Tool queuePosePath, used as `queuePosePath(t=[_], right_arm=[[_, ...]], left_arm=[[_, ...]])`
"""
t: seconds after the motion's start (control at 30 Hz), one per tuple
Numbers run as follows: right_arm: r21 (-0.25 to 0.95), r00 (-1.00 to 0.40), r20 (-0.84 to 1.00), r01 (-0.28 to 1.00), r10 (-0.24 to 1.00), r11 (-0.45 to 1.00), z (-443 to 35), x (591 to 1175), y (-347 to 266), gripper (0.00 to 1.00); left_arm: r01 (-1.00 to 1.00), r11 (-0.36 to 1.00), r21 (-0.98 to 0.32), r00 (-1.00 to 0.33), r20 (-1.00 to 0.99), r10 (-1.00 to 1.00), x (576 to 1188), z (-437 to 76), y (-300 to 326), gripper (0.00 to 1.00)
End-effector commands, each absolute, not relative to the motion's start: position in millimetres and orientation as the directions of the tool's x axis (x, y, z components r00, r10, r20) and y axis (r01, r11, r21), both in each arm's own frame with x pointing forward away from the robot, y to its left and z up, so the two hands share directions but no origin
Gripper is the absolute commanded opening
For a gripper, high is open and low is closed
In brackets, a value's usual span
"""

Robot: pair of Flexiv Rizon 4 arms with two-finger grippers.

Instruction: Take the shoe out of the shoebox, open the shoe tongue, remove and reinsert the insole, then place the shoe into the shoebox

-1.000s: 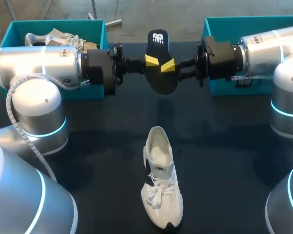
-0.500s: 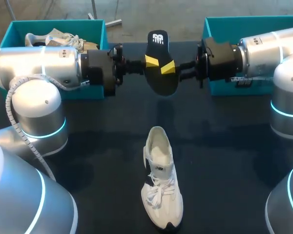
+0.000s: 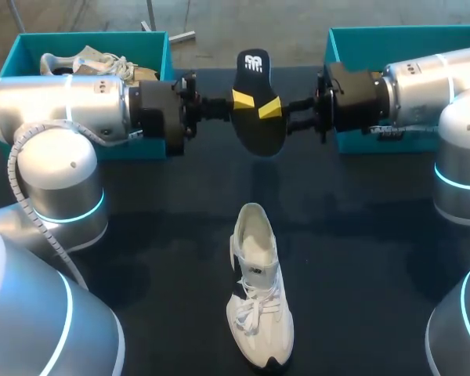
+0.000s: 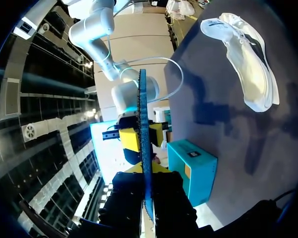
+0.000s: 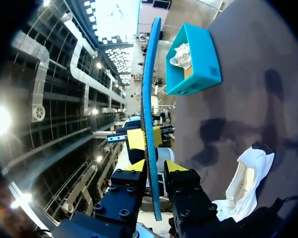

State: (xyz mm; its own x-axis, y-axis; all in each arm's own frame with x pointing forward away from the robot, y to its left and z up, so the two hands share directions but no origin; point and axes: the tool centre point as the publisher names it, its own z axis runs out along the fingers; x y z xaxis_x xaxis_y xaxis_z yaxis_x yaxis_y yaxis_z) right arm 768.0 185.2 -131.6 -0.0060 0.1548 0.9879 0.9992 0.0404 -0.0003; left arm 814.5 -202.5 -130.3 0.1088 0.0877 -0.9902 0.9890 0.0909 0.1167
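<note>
No shift: one insole (image 3: 260,131), two tools (image 3: 242,98) (image 3: 271,107)

Dark table (image 3: 360,258) stretching wide, a spare pale shoe (image 3: 86,59) lying in the teal box (image 3: 94,36) at its back left corner

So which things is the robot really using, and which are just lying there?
In the job:
insole, gripped by the left pincer and the right pincer
white shoe on the table
right shoebox, probably

Lying about:
left shoebox
another shoe inside it
</note>
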Motion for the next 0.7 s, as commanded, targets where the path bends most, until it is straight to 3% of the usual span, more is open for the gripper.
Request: queuePosePath(t=[0.03, 0.13, 0.2, 0.53, 0.57, 0.6, 0.63, 0.7], right_arm=[[0.002, -0.009, 0.988, 0.999, 0.156, 0.04, -131.3, 769.3, 187.7, 0.22], [0.009, -0.015, 0.989, 0.999, 0.15, 0.043, -130.9, 769.5, 187.5, 0.18], [0.011, -0.017, 0.989, 0.999, 0.147, 0.044, -130.7, 769.3, 187.2, 0.0], [0.019, -0.026, 0.99, 0.998, 0.138, 0.053, -130.8, 768.2, 187.5, 0.0], [0.021, -0.028, 0.99, 0.998, 0.137, 0.053, -130.8, 768.2, 187.5, 0.0], [0.023, -0.03, 0.99, 0.998, 0.136, 0.053, -130.8, 768.0, 187.3, 0.0], [0.025, -0.031, 0.99, 0.998, 0.135, 0.052, -130.9, 767.8, 186.7, 0.0], [0.028, -0.034, 0.991, 0.998, 0.132, 0.047, -131.7, 767.7, 185.4, 0.0]], left_arm=[[0.989, 0.089, 0.117, 0.109, -0.99, 0.092, 814.0, -130.2, -202.9, 0.0], [0.989, 0.088, 0.117, 0.109, -0.99, 0.093, 814.0, -130.5, -203.1, 0.0], [0.989, 0.089, 0.116, 0.107, -0.99, 0.094, 814.0, -130.9, -203.2, 0.0], [0.989, 0.092, 0.113, 0.103, -0.989, 0.102, 814.3, -132.9, -203.5, 0.0], [0.99, 0.09, 0.112, 0.103, -0.989, 0.104, 814.3, -132.9, -203.5, 0.28], [0.99, 0.088, 0.112, 0.102, -0.989, 0.106, 814.2, -132.9, -203.5, 0.68], [0.99, 0.087, 0.112, 0.103, -0.989, 0.108, 813.5, -132.0, -202.5, 1.0], [0.99, 0.085, 0.116, 0.105, -0.988, 0.115, 812.3, -129.4, -199.0, 1.0]])
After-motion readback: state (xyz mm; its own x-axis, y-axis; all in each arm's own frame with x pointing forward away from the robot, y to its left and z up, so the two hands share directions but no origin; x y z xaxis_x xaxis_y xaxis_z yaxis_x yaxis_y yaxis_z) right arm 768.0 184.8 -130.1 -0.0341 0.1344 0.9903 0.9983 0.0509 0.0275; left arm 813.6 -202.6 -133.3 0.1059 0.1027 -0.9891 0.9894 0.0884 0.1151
